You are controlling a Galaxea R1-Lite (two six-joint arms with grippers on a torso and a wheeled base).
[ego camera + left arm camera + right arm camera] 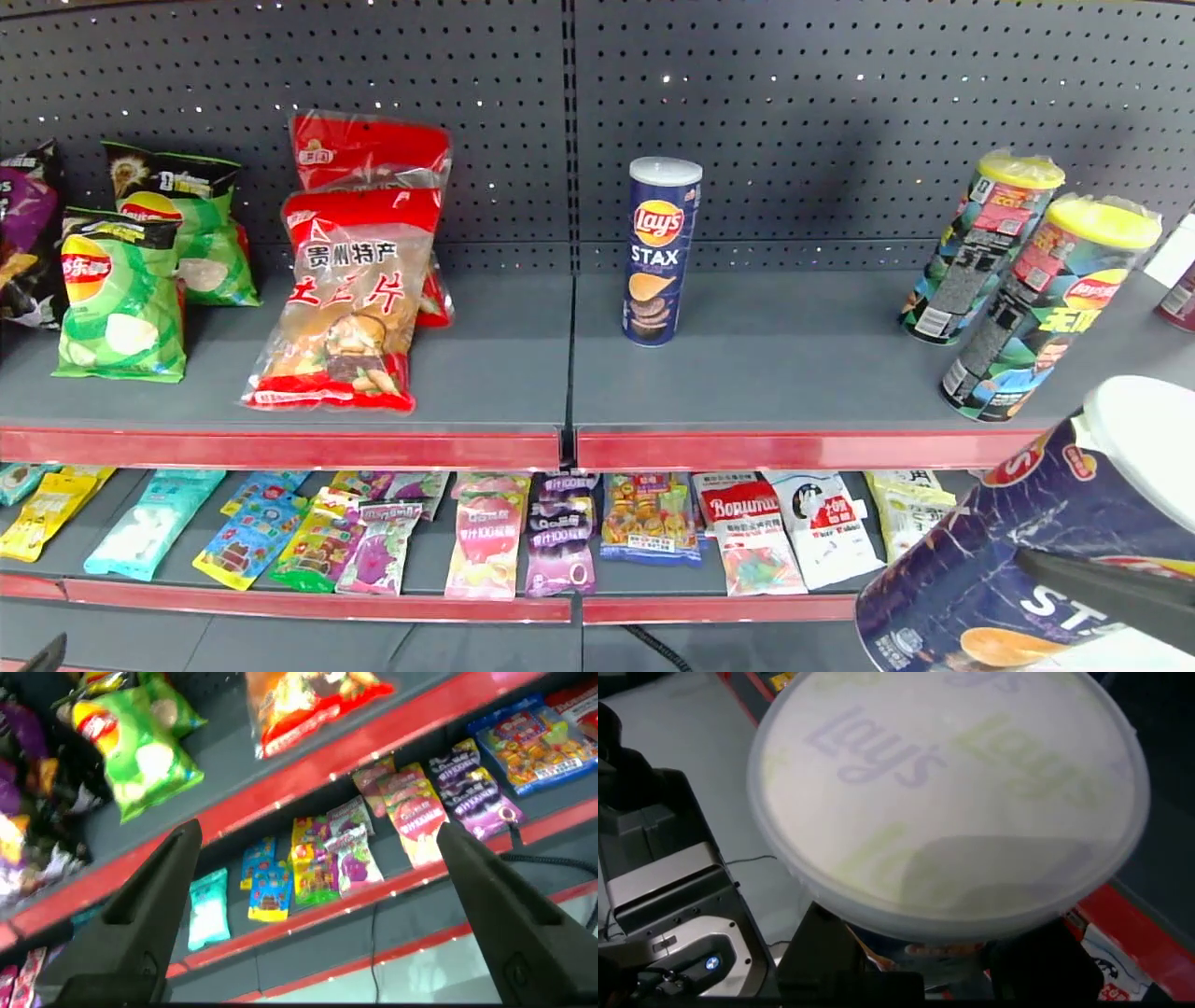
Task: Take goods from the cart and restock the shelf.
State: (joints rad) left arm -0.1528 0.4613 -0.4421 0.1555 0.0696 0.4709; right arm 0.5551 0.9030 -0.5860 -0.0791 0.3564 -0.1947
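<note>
A blue chips can with a white lid (1027, 541) is tilted low at the right, in front of the shelf. My right gripper (1102, 583) is shut on it; the right wrist view looks down on the can's lid (952, 793), with the gripper (934, 971) below it. A matching blue can (659, 250) stands upright on the grey upper shelf (766, 373). My left gripper (318, 833) hangs open, with nothing between its fingers, before the lower candy shelf (392, 896).
On the upper shelf stand two yellow-lidded cans (1018, 280) at the right, red snack bags (345, 299) left of centre and green chip bags (121, 299) at the far left. Bare shelf lies on either side of the upright blue can. Several candy packets (485, 541) fill the lower shelf.
</note>
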